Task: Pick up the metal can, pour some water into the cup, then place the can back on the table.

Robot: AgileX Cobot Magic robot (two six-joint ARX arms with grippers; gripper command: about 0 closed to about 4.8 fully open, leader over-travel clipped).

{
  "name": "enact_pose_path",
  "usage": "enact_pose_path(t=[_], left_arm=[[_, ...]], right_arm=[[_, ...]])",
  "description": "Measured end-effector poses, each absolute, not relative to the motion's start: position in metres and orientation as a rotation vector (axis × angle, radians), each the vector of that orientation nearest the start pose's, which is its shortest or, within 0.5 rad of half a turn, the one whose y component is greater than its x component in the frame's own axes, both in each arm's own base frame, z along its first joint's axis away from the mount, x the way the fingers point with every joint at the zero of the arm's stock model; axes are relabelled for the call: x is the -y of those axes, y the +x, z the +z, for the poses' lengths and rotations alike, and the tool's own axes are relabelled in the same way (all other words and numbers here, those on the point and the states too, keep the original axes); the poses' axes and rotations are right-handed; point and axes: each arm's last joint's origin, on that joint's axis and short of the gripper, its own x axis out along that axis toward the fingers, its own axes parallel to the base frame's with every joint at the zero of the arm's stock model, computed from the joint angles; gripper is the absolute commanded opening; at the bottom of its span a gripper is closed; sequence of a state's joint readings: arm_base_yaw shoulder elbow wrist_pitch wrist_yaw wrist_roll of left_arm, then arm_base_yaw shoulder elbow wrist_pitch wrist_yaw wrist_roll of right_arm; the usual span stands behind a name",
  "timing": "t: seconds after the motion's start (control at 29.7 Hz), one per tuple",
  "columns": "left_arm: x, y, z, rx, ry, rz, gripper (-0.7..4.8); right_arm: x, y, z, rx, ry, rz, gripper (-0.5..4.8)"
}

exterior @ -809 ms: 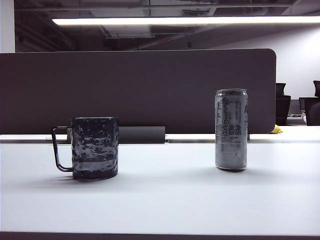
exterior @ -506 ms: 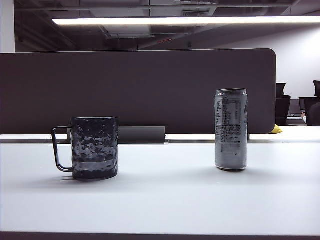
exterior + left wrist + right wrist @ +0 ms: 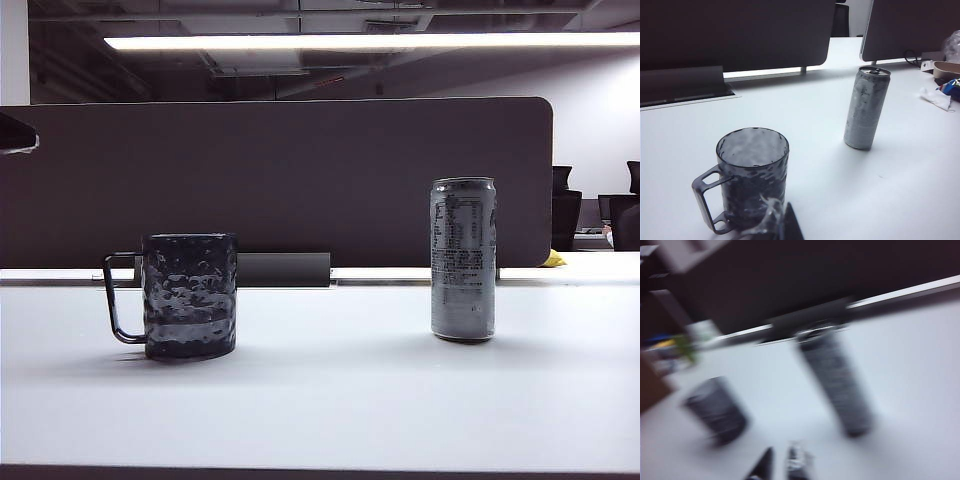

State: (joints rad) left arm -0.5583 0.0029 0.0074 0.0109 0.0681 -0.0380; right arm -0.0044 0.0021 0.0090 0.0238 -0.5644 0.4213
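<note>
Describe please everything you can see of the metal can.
The metal can is tall, slim and silver-grey, with blocks of small dark print on its wall and a dark-rimmed top. It stands upright on the white table, right of the cup in the exterior view and apart from it. Nothing else touches it; no gripper holds it.

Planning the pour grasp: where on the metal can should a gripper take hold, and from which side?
Grip the metal can mid-body, probably from its side away from the cup: it stands upright, slim and free on the table.
</note>
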Motion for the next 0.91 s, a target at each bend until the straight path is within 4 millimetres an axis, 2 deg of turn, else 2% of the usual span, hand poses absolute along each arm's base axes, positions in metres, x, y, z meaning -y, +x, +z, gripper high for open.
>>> enact_pose_path(t=[0.03, 0.07, 0.13, 0.17, 0.3, 0.37, 0.47, 0.61, 0.78, 0.91], left_arm=[[0.053, 0.082, 0.167, 0.003, -0.041, -0.627, -0.05], [0.053, 0.082, 0.167, 0.003, -0.041, -0.626, -0.05], [0.053, 0.082, 0.167, 0.003, -0.041, -0.627, -0.05], [0.053, 0.082, 0.167, 0.003, -0.041, -0.627, -0.05], [0.053, 0.082, 0.167, 0.003, -0.041, -0.627, -0.05], [0.053, 0.082, 0.167, 0.003, -0.041, -0.627, -0.05], [0.053, 0.082, 0.167, 0.003, -0.041, -0.627, -0.05], [0.053, 0.082, 0.167, 0.004, -0.041, -0.627, -0.05], [0.053, 0.082, 0.167, 0.003, -0.041, -0.627, -0.05], [0.053, 0.082, 0.167, 0.003, -0.041, -0.627, -0.05]], right_arm=[[-0.017, 0.092, 0.170, -0.094, 0.415, 0.606, 0.98], [-0.018, 0.092, 0.170, -0.101, 0.430, 0.632, 1.26], [-0.022, 0.091, 0.169, -0.125, 0.457, 0.666, 3.75], [-0.024, 0.091, 0.169, -0.129, 0.457, 0.674, 4.79], [-0.035, 0.091, 0.171, -0.081, 0.375, 0.645, 4.79], [-0.043, 0.091, 0.174, 0.009, 0.241, 0.580, 4.79], [-0.053, 0.091, 0.175, 0.045, 0.124, 0.504, 4.79], [-0.064, 0.095, 0.177, 0.073, 0.090, 0.450, 4.79], [-0.075, 0.112, 0.167, 0.007, 0.053, 0.398, 4.79], [-0.082, 0.136, 0.157, -0.031, 0.036, 0.346, 4.79]])
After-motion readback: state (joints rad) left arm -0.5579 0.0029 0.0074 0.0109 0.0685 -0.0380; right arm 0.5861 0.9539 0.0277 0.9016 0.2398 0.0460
